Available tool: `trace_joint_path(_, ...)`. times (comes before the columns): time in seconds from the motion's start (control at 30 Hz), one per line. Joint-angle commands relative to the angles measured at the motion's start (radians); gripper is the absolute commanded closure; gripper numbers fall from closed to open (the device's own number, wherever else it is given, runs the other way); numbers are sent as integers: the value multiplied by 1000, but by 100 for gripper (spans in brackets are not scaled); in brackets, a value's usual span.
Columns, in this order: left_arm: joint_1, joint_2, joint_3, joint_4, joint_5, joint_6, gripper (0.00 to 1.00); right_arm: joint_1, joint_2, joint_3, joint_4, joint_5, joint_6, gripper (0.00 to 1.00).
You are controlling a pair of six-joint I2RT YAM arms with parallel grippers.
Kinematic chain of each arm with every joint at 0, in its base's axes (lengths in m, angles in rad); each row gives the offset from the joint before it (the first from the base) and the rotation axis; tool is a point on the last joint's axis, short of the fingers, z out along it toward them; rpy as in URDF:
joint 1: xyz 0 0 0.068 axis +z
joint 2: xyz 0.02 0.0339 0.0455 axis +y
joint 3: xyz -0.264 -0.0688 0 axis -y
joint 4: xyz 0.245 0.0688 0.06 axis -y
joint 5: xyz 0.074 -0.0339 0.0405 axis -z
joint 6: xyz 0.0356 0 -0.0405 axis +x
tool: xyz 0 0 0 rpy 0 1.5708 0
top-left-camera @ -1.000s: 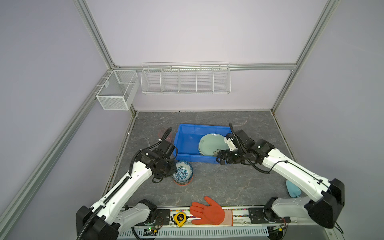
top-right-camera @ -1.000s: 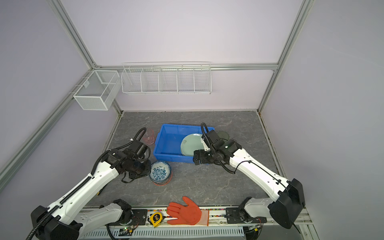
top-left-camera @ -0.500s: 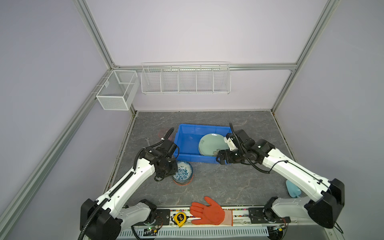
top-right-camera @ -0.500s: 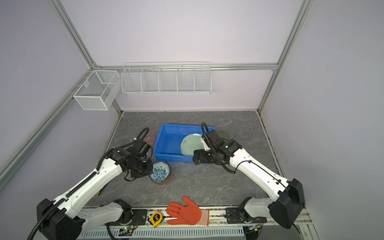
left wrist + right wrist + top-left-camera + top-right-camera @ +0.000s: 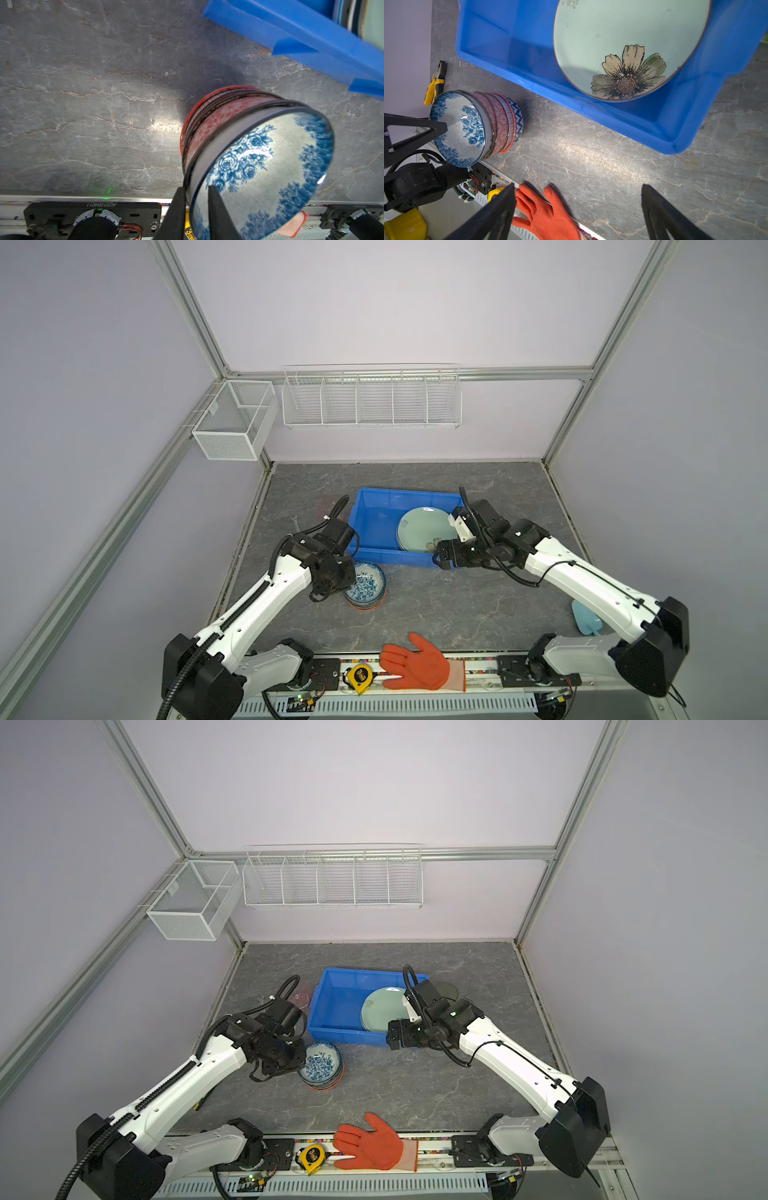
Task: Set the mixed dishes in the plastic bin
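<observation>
A stack of patterned bowls [image 5: 365, 587] [image 5: 320, 1065] stands on the table in front of the plastic bin's left corner, with a blue floral bowl [image 5: 259, 166] [image 5: 460, 128] on top. My left gripper [image 5: 195, 188] [image 5: 348, 574] is closing on that top bowl's rim, one finger inside and one outside. The blue plastic bin [image 5: 386, 558] [image 5: 345, 1036] [image 5: 529, 68] holds a mint green flower plate [image 5: 422, 526] [image 5: 623, 37] on top of other plates. My right gripper [image 5: 578, 187] [image 5: 439, 560] hangs open and empty over the table at the bin's front right corner.
An orange glove [image 5: 419, 666] and a yellow tape measure [image 5: 359, 674] lie at the front edge. A pink cup [image 5: 301, 992] stands left of the bin, a green cup [image 5: 449, 990] right of it. Pliers [image 5: 435, 83] lie near the left wall. Wire baskets [image 5: 370, 400] hang on the walls.
My left gripper has stayed at the bowl stack and its jaws have parted from fully shut to the width of the top bowl's rim. The right arm has not moved.
</observation>
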Motion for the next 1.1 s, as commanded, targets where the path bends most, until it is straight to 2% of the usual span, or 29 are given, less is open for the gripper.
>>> trace_joint_path(0.0, 4, 3, 29, -16, -24, 10, 81, -5, -11, -14, 9, -8, -12, 5)
trace_joint_path(0.47, 4, 12, 28, -27, -29, 15, 93, -9, -24, -25, 10, -6, -10, 5)
trace_joint_path(0.6, 4, 11, 32, -29, -30, 13, 100, -11, -30, -28, 10, -5, -11, 5)
trace_joint_path(1.07, 4, -26, 74, -30, 1, 0, 100, -15, -34, -30, 10, -9, -10, 5)
